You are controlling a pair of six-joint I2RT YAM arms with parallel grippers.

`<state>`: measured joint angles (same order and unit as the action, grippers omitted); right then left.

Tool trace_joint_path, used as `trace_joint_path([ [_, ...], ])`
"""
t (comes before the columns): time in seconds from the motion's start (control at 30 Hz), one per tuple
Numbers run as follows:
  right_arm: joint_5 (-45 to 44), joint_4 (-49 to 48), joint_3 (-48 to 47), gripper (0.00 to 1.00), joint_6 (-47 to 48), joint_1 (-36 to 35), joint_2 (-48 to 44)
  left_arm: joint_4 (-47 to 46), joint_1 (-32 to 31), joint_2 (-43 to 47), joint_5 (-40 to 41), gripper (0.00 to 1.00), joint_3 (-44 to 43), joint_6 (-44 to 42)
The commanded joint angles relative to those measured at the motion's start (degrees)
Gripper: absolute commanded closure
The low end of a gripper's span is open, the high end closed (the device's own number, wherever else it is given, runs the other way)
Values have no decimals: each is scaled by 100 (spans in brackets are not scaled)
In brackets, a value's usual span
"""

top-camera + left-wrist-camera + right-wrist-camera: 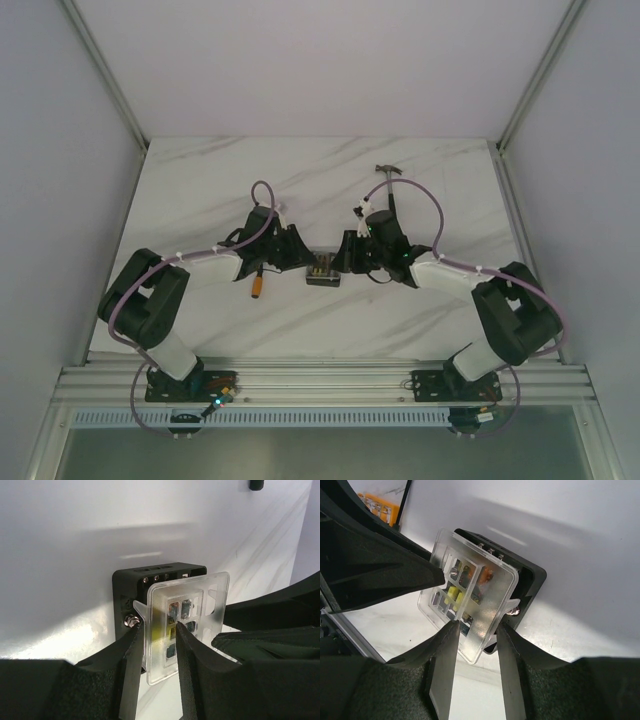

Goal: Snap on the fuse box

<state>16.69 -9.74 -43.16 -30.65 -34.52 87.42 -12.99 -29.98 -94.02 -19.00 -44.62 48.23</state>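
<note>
From above I see the fuse box [322, 270] on the table [200, 190] between my left gripper [303, 261] and right gripper [341, 264], at the left wrist the fingers [131, 675] clamp its tilted clear lid [187, 625], and at the right wrist the fingers [440, 672] pinch that lid's near edge.

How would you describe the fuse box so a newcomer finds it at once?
On the white marbled table, look at the centre, where the left gripper and right gripper meet. The fuse box sits between them: a small black square box with a clear lid over yellow fuses, unlike the orange-handled screwdriver to its left.
</note>
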Motion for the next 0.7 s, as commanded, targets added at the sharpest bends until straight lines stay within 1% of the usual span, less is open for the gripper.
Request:
trace_joint_path([
  [0.0, 41, -139, -39, 58, -140, -81, 47, 202, -43, -79, 106, 59, -194, -147],
  [0.07, 26, -159, -31, 58, -165, -115, 217, 225, -50, -124, 87, 59, -229, -176],
  [0.4, -207, -82, 84, 58, -146, -126, 249, 256, -93, -277, 67, 58, -270, -225],
  [0.6, -331, 0, 13, 58, -71, -125, 126, 314, -151, 17, 164, 58, -259, -191],
  [0.67, -375, 73, -28, 58, -24, -126, -54, 380, -158, 98, 246, 58, -273, -198],
])
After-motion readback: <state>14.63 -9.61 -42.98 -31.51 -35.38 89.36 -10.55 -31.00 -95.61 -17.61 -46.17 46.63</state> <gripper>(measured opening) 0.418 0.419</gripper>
